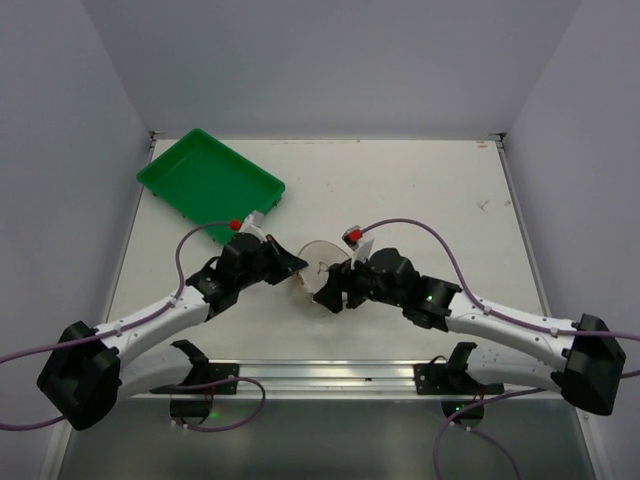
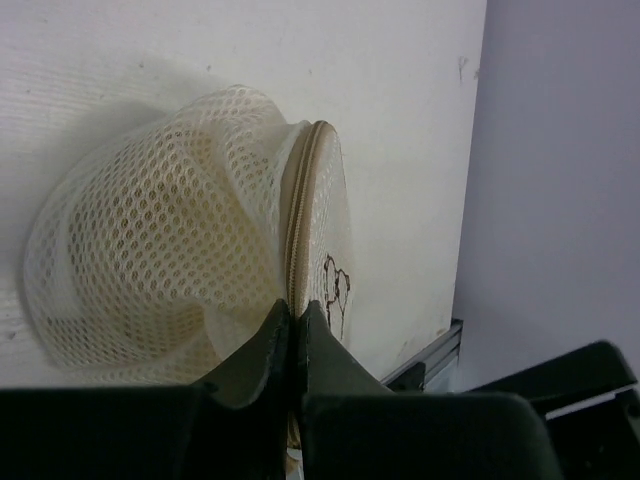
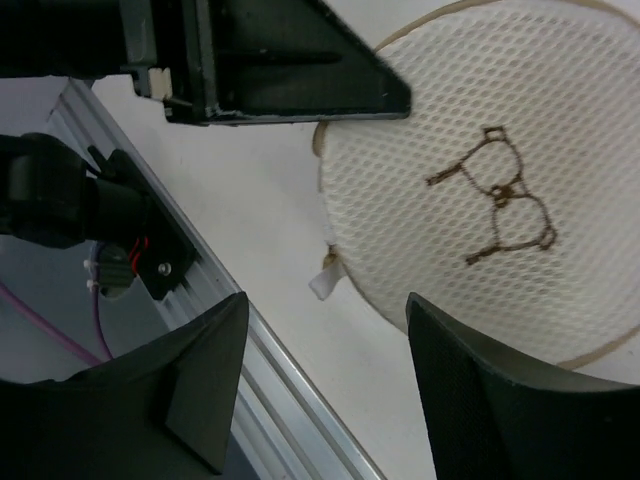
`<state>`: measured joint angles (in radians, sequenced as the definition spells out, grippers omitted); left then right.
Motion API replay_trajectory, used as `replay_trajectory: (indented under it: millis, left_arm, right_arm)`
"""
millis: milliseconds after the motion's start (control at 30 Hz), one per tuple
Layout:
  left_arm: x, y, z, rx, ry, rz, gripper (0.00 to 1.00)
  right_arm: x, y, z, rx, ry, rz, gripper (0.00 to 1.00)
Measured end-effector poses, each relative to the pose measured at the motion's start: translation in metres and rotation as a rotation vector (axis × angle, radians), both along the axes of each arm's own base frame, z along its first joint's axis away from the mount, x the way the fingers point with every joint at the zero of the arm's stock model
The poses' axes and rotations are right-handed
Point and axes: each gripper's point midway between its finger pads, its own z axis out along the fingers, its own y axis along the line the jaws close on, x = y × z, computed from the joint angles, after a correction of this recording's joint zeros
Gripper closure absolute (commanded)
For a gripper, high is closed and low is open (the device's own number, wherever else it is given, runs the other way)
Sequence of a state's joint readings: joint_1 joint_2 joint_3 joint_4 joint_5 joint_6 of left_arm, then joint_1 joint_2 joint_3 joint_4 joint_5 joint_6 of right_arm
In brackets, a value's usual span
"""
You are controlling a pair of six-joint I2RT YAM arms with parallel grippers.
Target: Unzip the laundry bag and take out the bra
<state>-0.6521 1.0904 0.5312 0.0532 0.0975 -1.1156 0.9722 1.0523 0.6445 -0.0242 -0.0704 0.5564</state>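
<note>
Laundry bag (image 1: 321, 266) lies on its side mid-counter (image 1: 430, 190), between the two arms, its round lid facing the right arm. The left claw (image 2: 297, 316) is clenched on the bag's edge, its fingers (image 2: 255, 360) pressed together right where the tan zipper (image 2: 297, 200) runs around the lid rim. The right claw (image 3: 328, 305) is released, jaws spread wide just in front of the lid, where a brown outline mark (image 3: 495, 195) shows on the mesh. A green tray (image 1: 210, 180) sits at the far left corner, well apart from the laundry bag.
</note>
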Motion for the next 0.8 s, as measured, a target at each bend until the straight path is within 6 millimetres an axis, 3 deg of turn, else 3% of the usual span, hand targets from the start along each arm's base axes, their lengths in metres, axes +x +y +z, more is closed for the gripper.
replay_trajectory:
  millis: [300, 500, 800]
  left_arm:
    - [0.021, 0.014, 0.002, -0.092, 0.054, 0.239, 1.0]
    - [0.026, 0.018, 0.002, -0.1, 0.055, 0.284, 1.0]
    - [0.026, 0.019, 0.005, -0.103, 0.048, 0.288, 1.0]
  right_arm:
    - [-0.017, 0.037, -0.02, -0.065, 0.023, 0.055, 0.51]
    - [-0.007, 0.045, -0.021, -0.081, 0.017, 0.03, 0.53]
    - [0.011, 0.041, -0.045, -0.161, 0.017, -0.054, 0.54]
